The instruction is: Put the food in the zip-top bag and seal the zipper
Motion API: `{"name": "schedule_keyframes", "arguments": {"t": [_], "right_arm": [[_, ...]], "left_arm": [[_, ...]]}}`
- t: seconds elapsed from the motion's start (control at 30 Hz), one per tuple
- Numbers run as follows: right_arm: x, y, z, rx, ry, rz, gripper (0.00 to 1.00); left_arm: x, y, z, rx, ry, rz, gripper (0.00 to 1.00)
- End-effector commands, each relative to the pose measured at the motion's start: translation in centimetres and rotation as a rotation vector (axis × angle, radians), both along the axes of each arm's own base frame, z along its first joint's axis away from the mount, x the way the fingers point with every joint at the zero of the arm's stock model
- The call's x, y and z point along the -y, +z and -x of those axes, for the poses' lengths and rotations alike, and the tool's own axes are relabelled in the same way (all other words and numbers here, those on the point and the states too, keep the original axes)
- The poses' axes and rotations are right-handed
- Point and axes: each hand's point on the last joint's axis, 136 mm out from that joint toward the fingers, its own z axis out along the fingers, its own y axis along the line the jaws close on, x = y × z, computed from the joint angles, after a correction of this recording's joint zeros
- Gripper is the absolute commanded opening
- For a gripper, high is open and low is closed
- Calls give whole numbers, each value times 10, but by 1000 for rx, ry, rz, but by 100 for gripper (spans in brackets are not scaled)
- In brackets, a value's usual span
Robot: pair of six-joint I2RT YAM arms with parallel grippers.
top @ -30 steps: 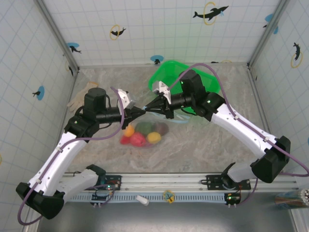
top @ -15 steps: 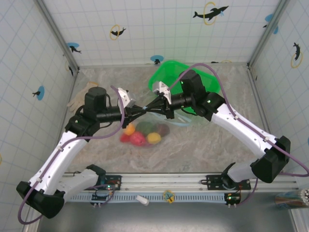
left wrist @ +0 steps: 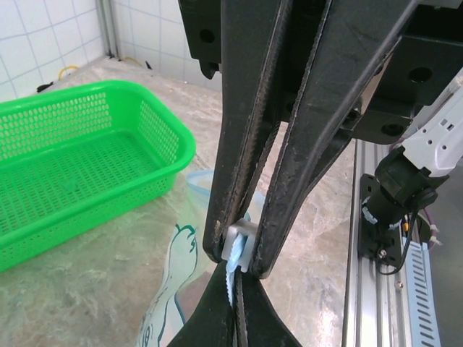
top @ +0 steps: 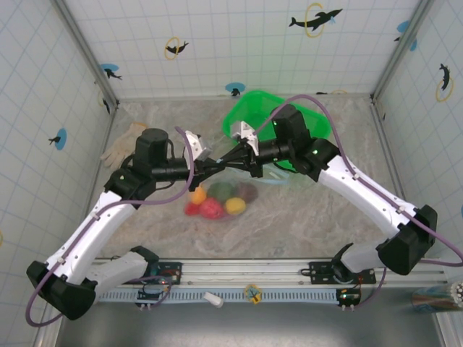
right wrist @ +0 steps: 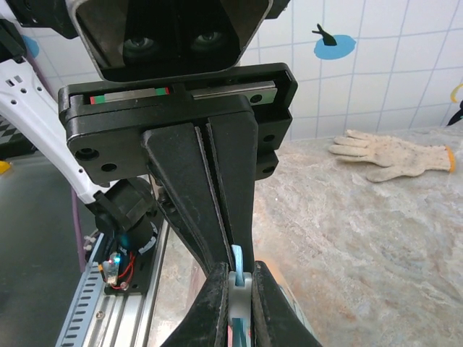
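Note:
The zip-top bag hangs clear and floppy between both grippers, its belly resting on the table. The food lies bunched inside it: red, magenta, yellow, orange, green and brown pieces. My left gripper is shut on the light-blue zipper strip. My right gripper faces it tip to tip, shut on the small grey slider that rides on the strip. The bag's printed side hangs just below the fingers.
The green mesh basket stands behind the right gripper at the back. A pale work glove lies at the back left. The rail with both arm bases runs along the near edge.
The left gripper has shifted slightly to the right, the left arm reaching further in. The bag with the food has slid a little right with it.

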Motion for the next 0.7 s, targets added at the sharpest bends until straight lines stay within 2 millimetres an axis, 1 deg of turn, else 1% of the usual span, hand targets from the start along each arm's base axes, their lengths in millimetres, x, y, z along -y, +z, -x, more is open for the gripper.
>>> {"name": "schedule_keyframes", "arguments": {"t": [0.0,0.17,0.37,0.43,0.53,0.67], "right_arm": [[12,1,-4,35,-46,-7,0],[27,-12,-15,27,-100,3,0],[37,-20,-17,24,-130,15,0],[41,-26,-18,26,-143,27,0],[47,-36,-17,31,-160,54,0],[62,-58,-16,26,-217,100,0]], "left_arm": [[-1,31,1,94,9,63,0],[-4,32,2,101,30,73,0],[-10,37,1,127,72,79,0],[-13,39,-4,138,111,73,0],[-23,42,-14,169,199,58,0],[-36,51,-19,220,291,64,0]]}}
